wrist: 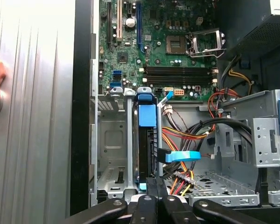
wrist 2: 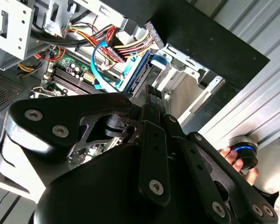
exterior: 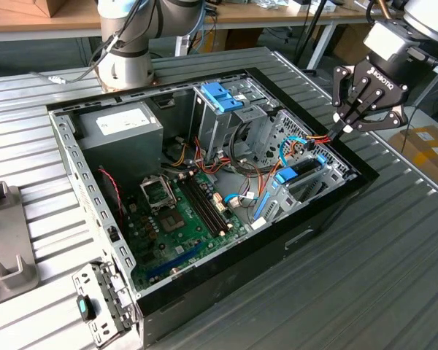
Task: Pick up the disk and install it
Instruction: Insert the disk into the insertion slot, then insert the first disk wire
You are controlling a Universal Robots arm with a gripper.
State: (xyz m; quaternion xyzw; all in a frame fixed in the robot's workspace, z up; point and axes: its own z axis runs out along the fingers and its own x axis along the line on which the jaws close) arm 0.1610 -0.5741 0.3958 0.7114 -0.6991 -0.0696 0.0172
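Observation:
The disk (exterior: 293, 173) stands on edge in a metal bay slot at the exterior view's right end of the open computer case (exterior: 66, 157), its blue rails showing. In the first wrist view the disk (wrist: 147, 116) sits between the slot's walls, with a blue cable connector (wrist: 179, 156) beside it. My gripper (exterior: 344, 130) hangs just above the case's rim near that bay. Its fingertips (wrist: 151, 193) are pressed together with nothing between them. In the second wrist view the fingers (wrist 2: 149, 107) point toward the disk's blue rail (wrist 2: 134, 74).
A grey power-supply box (exterior: 120, 124), a tall cage with a blue bracket (exterior: 223, 95), the motherboard (exterior: 175, 211) and bundles of coloured cables (exterior: 310, 142) fill the case. A person's hand (wrist 2: 231, 156) rests by a round black knob (wrist 2: 243, 151) on the ribbed table. A grey fixture (exterior: 4, 233) lies at the exterior view's left.

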